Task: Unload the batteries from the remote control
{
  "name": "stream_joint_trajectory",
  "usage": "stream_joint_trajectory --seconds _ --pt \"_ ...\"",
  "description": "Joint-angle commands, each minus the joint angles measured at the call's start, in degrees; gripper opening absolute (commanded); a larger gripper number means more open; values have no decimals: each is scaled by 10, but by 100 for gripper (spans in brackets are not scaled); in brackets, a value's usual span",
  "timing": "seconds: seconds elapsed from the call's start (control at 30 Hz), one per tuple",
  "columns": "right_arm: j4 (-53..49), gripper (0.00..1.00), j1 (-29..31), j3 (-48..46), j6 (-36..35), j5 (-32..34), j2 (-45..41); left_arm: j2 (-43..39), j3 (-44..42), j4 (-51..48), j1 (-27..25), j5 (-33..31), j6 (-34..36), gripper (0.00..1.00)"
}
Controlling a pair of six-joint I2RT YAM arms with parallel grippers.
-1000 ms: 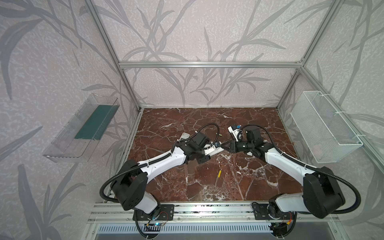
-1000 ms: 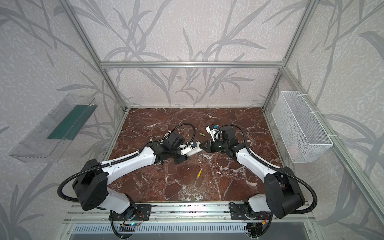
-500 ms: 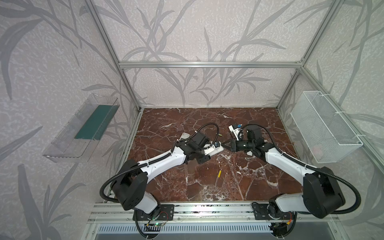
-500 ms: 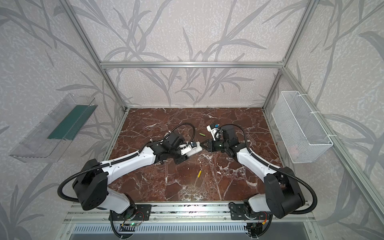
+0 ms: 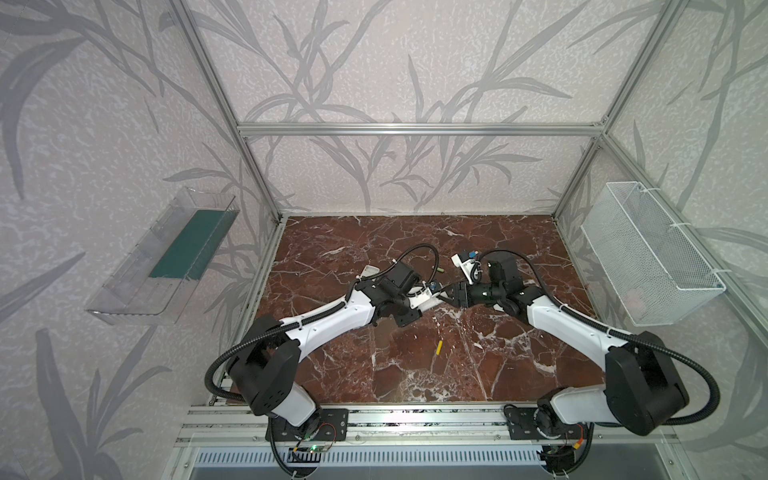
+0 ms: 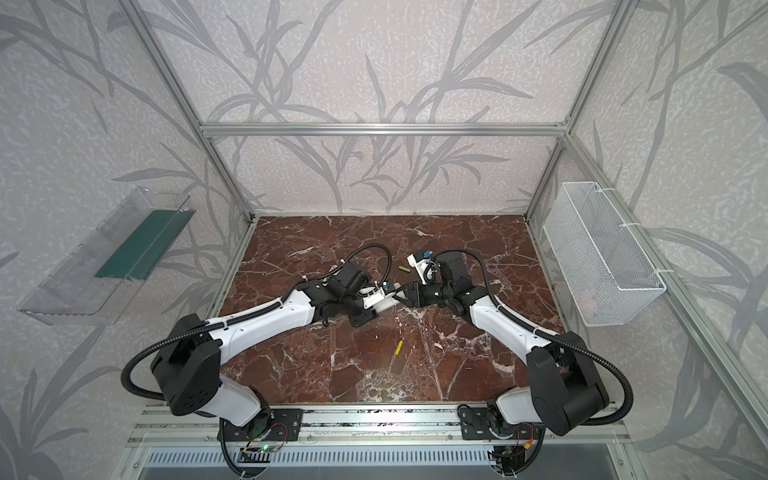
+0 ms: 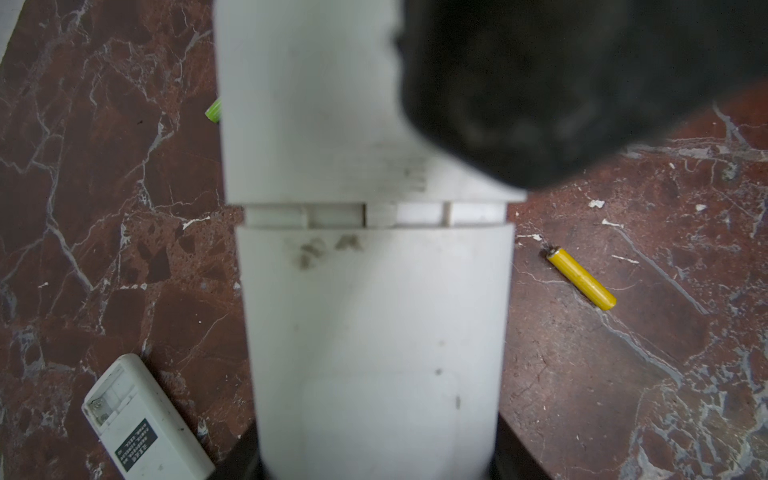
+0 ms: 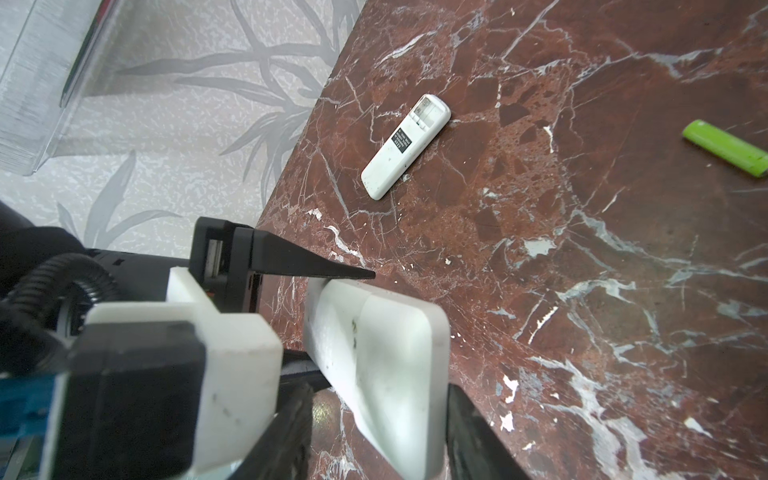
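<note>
My left gripper (image 7: 378, 469) is shut on a white remote control (image 7: 374, 316), held above the marble floor mid-scene (image 5: 428, 301) (image 6: 380, 302). A narrow slit shows across the remote's back; no batteries show inside it. My right gripper (image 8: 378, 436) stands open round the remote's far end (image 8: 374, 353), with a gap at one finger (image 8: 286, 428). One yellow battery (image 5: 438, 347) (image 7: 582, 284) lies on the floor in front. A green battery (image 5: 439, 270) (image 8: 725, 148) lies behind the grippers.
A second white remote (image 8: 405, 145) (image 7: 141, 419) lies on the floor behind the left arm, its battery bay uncovered. A white wire basket (image 5: 648, 257) hangs on the right wall. A clear shelf (image 5: 166, 257) hangs on the left wall.
My right gripper's jaws have widened at the remote's end, where they were nearly shut before. The left gripper keeps its hold and both arms have barely moved.
</note>
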Motion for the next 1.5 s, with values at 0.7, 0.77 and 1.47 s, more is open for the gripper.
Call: stream_joint_trajectory --seconds 0.7,0.77,1.47 --pt "-11 46 9 20 -21 11 38 -14 16 4 4 23 -15 0" --pt "-10 44 9 15 -20 22 33 -18 14 5 6 25 -16 0" --pt "-13 30 -10 16 -19 10 6 -26 3 13 13 33 -26 0"
